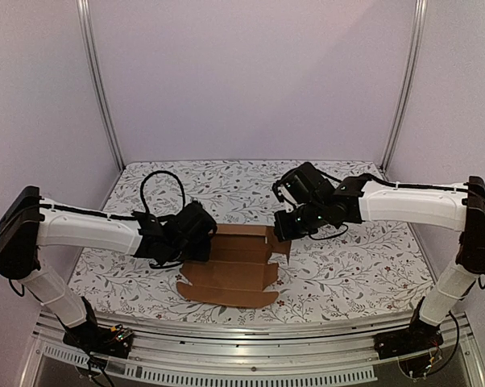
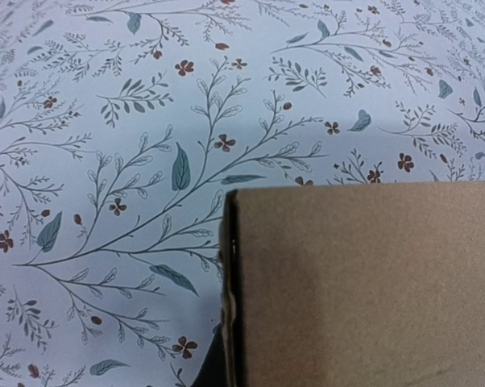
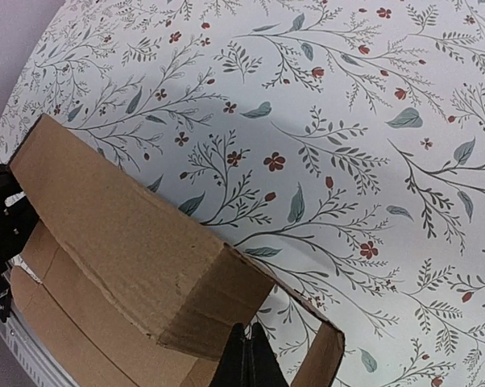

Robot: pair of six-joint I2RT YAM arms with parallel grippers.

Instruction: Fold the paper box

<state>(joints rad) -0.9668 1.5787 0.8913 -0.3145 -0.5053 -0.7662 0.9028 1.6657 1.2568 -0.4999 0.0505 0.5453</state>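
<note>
Paper box [image 1: 230, 278] partly raised: left hand [image 1: 204, 240] pinches a flap edge; right hand [image 3: 242, 359] pressed together, upright wall just beside it.

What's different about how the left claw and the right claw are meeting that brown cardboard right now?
The left gripper sits at the paper box's left edge; the right gripper is at its far right corner. The left gripper pinches a panel seen flat-on in its wrist view; the right gripper meets a panel folded up off the table. Both are shut, low at the cardboard.
</note>
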